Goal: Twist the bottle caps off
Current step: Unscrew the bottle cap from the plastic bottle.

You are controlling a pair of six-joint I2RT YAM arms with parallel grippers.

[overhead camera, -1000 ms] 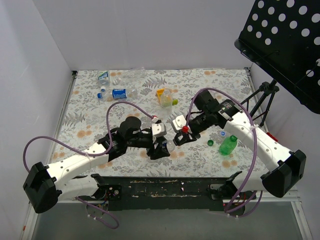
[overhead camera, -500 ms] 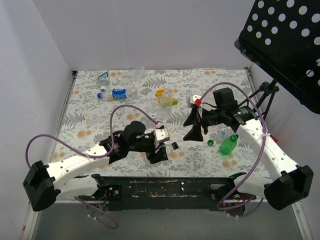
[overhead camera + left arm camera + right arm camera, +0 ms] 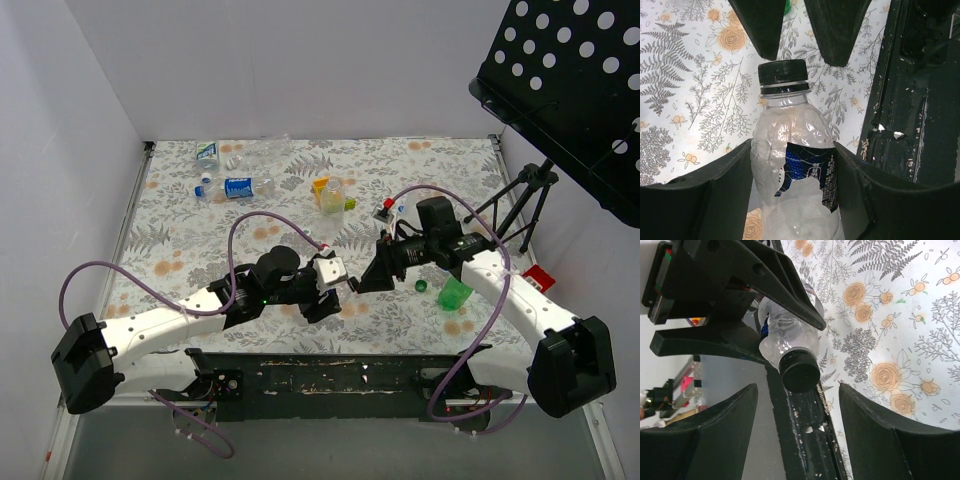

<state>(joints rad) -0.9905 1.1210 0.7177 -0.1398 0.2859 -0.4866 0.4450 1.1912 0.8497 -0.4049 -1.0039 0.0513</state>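
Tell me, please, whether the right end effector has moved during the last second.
Yes. The right end effector backed off toward the loose green cap, then came back away from it, to the black cap of the bottle.

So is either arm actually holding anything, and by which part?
The left gripper holds the bottle by its body. The right gripper is open near the black cap, gripping nothing.

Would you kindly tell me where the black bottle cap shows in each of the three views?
Top external: black cap just below centre.
Left wrist: upper centre, on the clear bottle.
Right wrist: centre of frame.
Shared landmark: floral table cover, visible in all three.
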